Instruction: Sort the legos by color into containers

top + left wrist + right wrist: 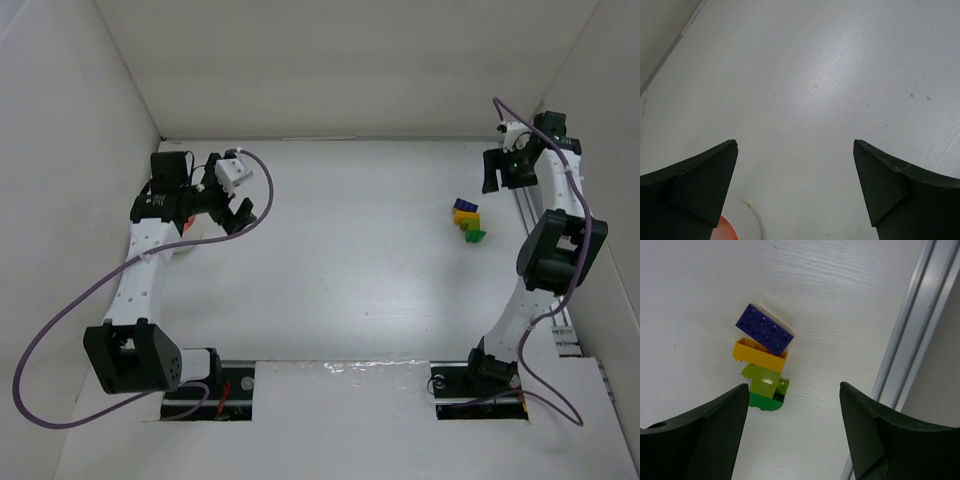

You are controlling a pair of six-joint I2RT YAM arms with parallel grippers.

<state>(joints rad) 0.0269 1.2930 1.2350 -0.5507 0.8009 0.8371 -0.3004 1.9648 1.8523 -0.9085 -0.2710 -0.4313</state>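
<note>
A short row of legos [466, 222] lies on the white table at the right: a purple-blue brick [765, 330], a yellow one [759, 356], a lime one [762, 380] and a green one [765, 401], all touching. My right gripper [793, 386] hovers open behind and right of the purple-blue end, with nothing between its fingers. My left gripper [795, 142] is wide open over bare table at the far left [228, 195]. A white dish [745, 220] with an orange bowl peeks out beside its left finger.
An aluminium rail [910, 340] runs along the table's right side, close to my right gripper. White walls enclose the table at the back and on both sides. Purple cables loop from both arms.
</note>
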